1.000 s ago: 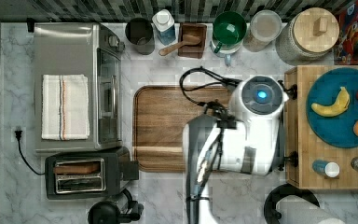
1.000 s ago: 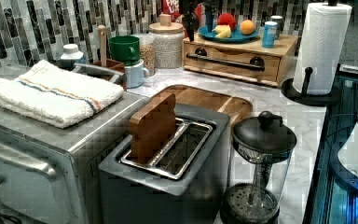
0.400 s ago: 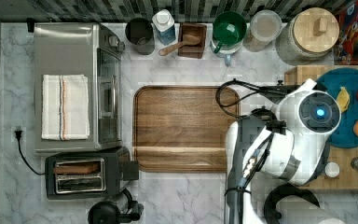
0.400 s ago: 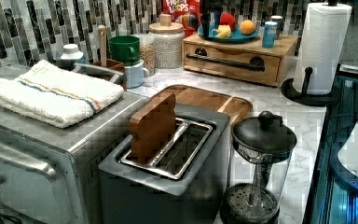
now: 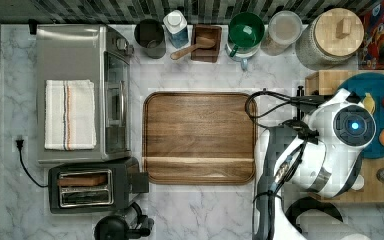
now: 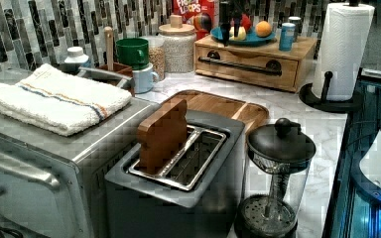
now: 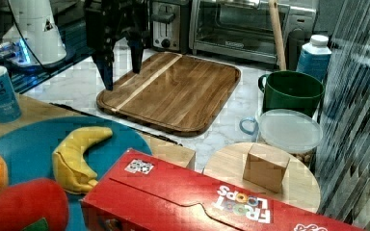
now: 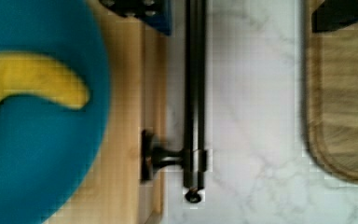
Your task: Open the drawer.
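The drawer point(image 6: 248, 77) is the light wooden front of a low box point(image 5: 324, 80), and it sits flush with that box. A long black bar handle point(image 6: 239, 66) runs across it. The wrist view looks straight down on this handle point(image 8: 193, 93) and one of its mounts point(image 8: 161, 156), over marble. My gripper point(image 8: 237, 9) is open, hanging above the handle with one dark fingertip point(image 8: 137, 5) over the box and the other over the tray side. In the right view the gripper point(image 7: 122, 67) hangs above the counter, holding nothing. My arm point(image 5: 330, 145) hides it in the top view.
A blue plate point(image 7: 33, 144) with a banana point(image 7: 77, 154) and other fruit lies on the box. A brown wooden tray point(image 5: 200, 137) lies at the counter's middle. Toaster oven point(image 5: 80, 95), toaster point(image 5: 87, 187), paper towel roll point(image 6: 345, 47), green mug point(image 5: 246, 30) and jar point(image 5: 335, 35) ring the counter.
My arm has swung to the top view's right, from over the brown tray's edge to over the drawer box. The drawer has not moved.
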{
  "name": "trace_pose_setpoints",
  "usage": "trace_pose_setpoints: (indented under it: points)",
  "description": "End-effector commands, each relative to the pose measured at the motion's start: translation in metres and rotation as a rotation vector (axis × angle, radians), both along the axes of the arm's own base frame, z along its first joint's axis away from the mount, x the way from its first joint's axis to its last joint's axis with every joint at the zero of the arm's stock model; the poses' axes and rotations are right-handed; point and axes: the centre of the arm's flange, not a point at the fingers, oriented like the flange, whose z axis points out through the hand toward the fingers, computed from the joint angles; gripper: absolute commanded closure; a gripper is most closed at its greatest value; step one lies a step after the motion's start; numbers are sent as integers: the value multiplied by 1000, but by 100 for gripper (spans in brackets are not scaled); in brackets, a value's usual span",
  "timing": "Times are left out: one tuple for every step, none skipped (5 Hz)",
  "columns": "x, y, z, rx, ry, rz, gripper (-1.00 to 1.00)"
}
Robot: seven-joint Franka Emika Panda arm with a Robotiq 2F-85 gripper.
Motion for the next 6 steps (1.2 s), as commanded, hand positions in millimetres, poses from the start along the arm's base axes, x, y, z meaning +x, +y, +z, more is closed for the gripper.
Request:
trace_pose_setpoints:
  points:
    - [2, 0, -37, 4, -14, 79, -100]
    - [-4, 7, -47, 15, -23, 42, -100]
    - [-10, 17, -56, 43, -40, 12, -100]
    - [-13, 30, -55, 32, -32, -18, -100]
    - [-15, 33, -61, 22, -51, -30, -100]
    - [-15, 22, -75, 4, -60, 2, -100]
